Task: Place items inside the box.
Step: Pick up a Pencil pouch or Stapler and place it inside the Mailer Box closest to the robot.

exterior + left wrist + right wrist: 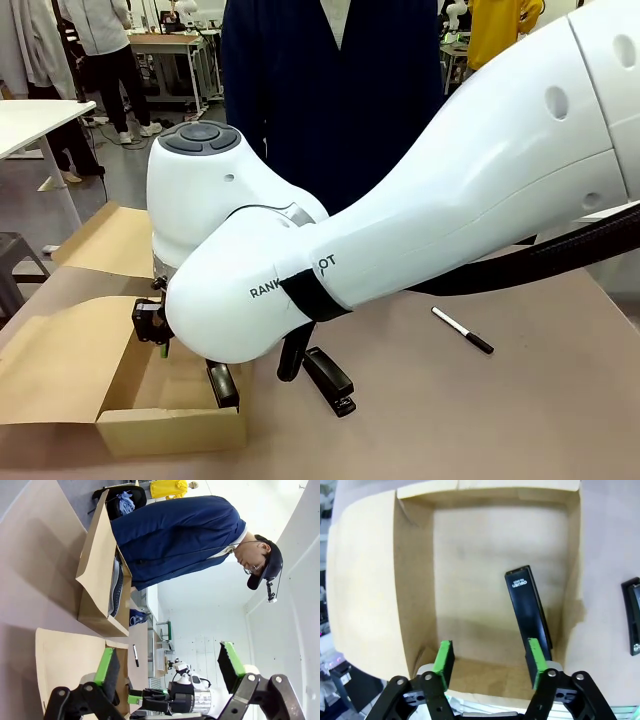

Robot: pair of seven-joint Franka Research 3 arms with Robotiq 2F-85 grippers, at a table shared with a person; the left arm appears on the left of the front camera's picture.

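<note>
Mauve-brown table (520,420). At 7 o'clock, open cardboard box (170,432), flaps folded outward toward 9 and 10 o'clock. Just beside its near right corner, at 6 o'clock, black stapler (328,380) lying flat. Well apart, at 4 o'clock, thin white pen with a black cap (462,330), lying slantwise.

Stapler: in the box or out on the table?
Out: the black stapler lies on the table, beside the cardboard box, outside its wall.
</note>
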